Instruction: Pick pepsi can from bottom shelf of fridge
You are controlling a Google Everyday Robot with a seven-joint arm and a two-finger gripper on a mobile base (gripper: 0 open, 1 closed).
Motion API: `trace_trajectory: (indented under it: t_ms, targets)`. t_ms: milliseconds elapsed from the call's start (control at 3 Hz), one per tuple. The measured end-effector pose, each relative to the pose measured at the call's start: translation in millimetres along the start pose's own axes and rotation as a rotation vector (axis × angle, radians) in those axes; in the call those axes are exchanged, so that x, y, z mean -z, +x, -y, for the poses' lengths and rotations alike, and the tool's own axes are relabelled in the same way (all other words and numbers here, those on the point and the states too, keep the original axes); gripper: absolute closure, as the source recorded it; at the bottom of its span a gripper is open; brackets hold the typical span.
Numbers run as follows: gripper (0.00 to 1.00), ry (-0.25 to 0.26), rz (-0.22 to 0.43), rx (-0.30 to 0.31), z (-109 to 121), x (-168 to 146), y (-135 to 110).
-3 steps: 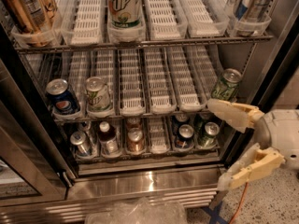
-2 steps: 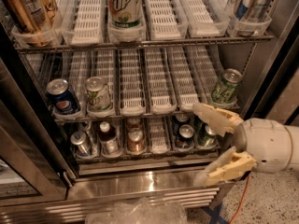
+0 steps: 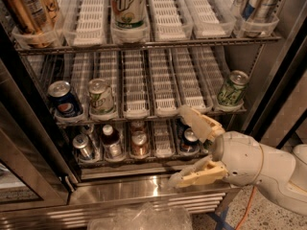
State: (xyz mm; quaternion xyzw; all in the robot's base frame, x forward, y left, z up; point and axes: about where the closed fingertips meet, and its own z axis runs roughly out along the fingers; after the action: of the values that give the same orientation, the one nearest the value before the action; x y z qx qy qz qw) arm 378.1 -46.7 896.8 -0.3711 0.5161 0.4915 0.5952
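The reach is in hand: the gripper (image 3: 178,146), fingers (image 3: 201,124) spread wide, hovers at 4 o'clock before the fridge (image 3: 120,191), around the pepsi can (image 3: 188,142) on the bottom shelf (image 3: 162,145), so next I judge it must advance and close.

speckled grey floor (image 3: 266,220) at lower right (below-right of the gripper (image 3: 180,146)), orange cable (image 3: 243,209) across it

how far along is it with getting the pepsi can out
Reach is still under way: the gripper is in front of the right end of the bottom shelf, fingers open, short of the pepsi can. Nothing held yet. Left: finish the reach, close on the can, pull it out of the fridge.
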Motion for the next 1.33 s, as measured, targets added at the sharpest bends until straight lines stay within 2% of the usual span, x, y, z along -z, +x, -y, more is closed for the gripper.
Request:
trace_trajectory:
  t_ms: [333,667,1000,1333]
  targets:
    - [0.00,0.000,0.000,0.000,0.0,0.0,0.0]
    - [0.00,0.050,0.025,0.044,-1.8,-7.4,3.5]
    - [0.00,0.058,0.028,0.118,-2.9,-14.9,1.3]
    - [0.00,0.057,0.028,0.118,-2.9,-14.8,1.3]
